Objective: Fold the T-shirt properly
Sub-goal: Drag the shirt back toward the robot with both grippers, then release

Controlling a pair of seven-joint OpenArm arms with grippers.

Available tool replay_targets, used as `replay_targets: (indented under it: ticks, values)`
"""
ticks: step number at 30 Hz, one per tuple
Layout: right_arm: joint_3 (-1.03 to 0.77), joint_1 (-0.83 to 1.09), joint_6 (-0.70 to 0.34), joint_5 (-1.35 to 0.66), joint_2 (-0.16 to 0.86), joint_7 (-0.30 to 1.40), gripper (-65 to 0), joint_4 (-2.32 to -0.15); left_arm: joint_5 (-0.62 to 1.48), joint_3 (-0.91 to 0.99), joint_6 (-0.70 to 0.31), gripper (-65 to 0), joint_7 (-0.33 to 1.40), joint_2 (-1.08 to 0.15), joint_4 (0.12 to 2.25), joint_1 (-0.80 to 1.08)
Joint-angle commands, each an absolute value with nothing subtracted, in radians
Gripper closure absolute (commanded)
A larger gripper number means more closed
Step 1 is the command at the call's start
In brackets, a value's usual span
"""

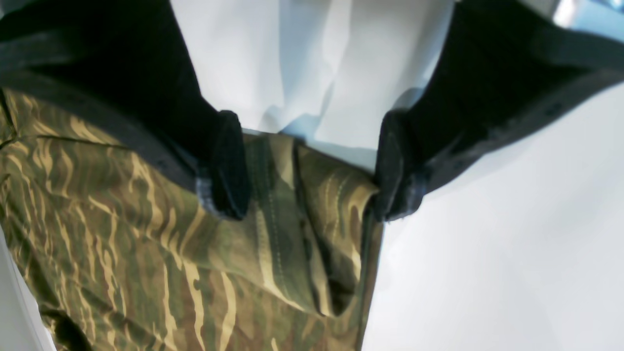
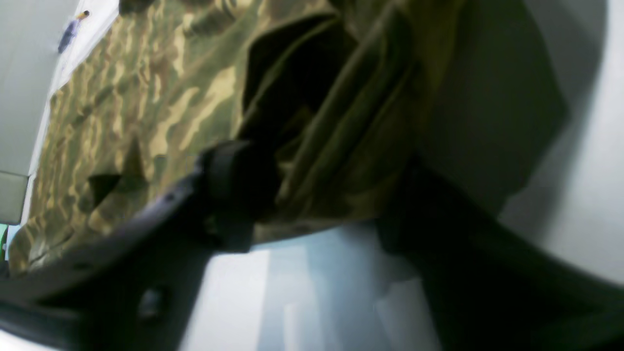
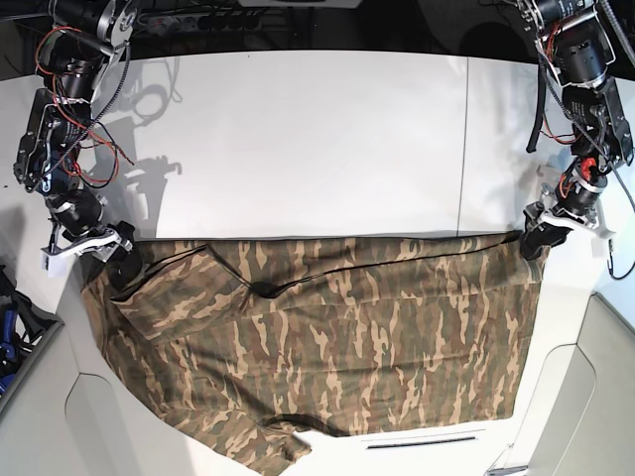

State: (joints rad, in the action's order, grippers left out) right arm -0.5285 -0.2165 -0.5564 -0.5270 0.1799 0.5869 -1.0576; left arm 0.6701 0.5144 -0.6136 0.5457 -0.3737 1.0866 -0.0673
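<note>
Camouflage T-shirt [image 3: 327,337] lies spread, long axis left-right.

The right wrist view is blurred, and the T-shirt [image 3: 327,337] runs almost to the base view's bottom edge.

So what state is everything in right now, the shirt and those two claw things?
T-shirt: spread over the white table, its far edge folded over, near part lying on the table.
Left gripper: open, a bunched corner of the shirt between its fingers.
Right gripper: around a bunched corner; grip unclear.
</note>
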Motion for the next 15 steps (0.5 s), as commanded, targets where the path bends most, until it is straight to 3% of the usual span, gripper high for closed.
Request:
replay_targets:
  ticks: [1,6,9,15]
  values:
    - [-0.53,-0.238,-0.561,-0.538,0.191,0.576,-26.8,-1.07,0.667,0.514,-0.619,-38.8,0.553,-0.385,1.096,-0.084]
    - [-0.53,-0.238,-0.568,-0.538,0.191,0.575,-1.4,-1.07,0.621,0.488,-0.618,-13.2,0.553,-0.385,1.096,-0.089]
    - [-0.53,-0.238,-0.577,-0.538,0.191,0.576,0.0,-1.07,0.585,0.475,-0.618,0.0,0.554,-0.385,1.097,-0.094]
    - [-0.53,-0.241,-0.585,-0.547,0.196,0.591,0.0,-1.072,0.579,0.476,-0.643,0.0,0.583,-0.4,1.14,-0.125]
